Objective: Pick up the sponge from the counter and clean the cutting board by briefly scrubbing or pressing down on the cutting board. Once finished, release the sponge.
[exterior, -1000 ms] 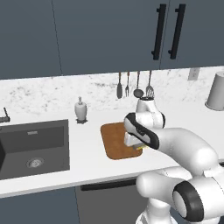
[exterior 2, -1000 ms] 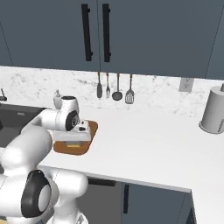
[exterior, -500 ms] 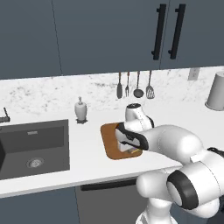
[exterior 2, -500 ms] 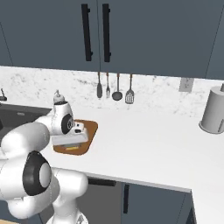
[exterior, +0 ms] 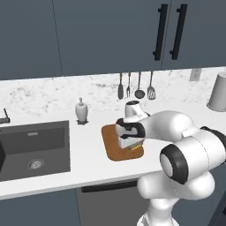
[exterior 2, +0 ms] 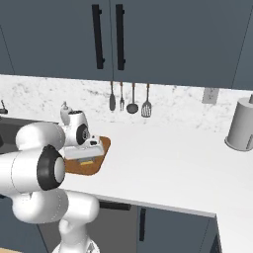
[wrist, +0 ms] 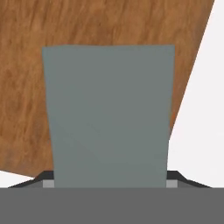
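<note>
While clamped (end effector (wrist: 109, 183)): sponge (wrist: 108, 118).

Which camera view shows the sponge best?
The hand view: the sponge shows large there, its grey face over the board. In the left base view and the right base view, just a yellow sliver shows under the hand.

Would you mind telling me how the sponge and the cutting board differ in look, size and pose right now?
The sponge is a small grey-and-yellow block; the cutting board is a far larger, flat brown wooden slab. The sponge sits between the fingers of the hand, while the cutting board lies flat on the counter. Both are rectangular.
</note>
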Available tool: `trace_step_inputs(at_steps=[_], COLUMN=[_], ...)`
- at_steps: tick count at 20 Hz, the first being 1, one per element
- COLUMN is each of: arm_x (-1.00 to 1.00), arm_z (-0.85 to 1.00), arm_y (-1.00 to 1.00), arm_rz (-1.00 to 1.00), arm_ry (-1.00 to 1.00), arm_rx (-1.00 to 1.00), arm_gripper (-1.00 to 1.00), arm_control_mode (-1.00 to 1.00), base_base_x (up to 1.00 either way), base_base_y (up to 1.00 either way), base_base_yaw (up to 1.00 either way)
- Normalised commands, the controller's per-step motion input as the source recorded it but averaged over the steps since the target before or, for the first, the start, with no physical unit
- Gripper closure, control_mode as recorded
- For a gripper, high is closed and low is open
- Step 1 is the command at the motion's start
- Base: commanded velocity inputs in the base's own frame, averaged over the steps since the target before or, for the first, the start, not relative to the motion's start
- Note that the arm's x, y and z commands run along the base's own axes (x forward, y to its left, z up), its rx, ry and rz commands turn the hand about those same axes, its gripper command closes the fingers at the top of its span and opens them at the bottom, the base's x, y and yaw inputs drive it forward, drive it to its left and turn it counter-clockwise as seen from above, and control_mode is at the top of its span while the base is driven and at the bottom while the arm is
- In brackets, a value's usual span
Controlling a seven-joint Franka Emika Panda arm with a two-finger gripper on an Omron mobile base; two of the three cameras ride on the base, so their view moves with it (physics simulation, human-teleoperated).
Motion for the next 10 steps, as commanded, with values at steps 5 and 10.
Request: trace_step_inputs(at_steps=[5, 10], arm_x=[0.00, 0.00], arm_z=[-0.33, -0.27], arm_y=[0.00, 0.00], arm_rz=[0.06, 0.07], arm_ry=[0.03, 0.04], arm_rx=[-0.01, -0.01], arm_gripper=[1.00, 1.00], arm_control_mode=[-1.00, -1.00], base_base_x=[0.00, 0.00], base_base_y=[0.00, 0.00], base_base_yaw=[0.00, 0.00])
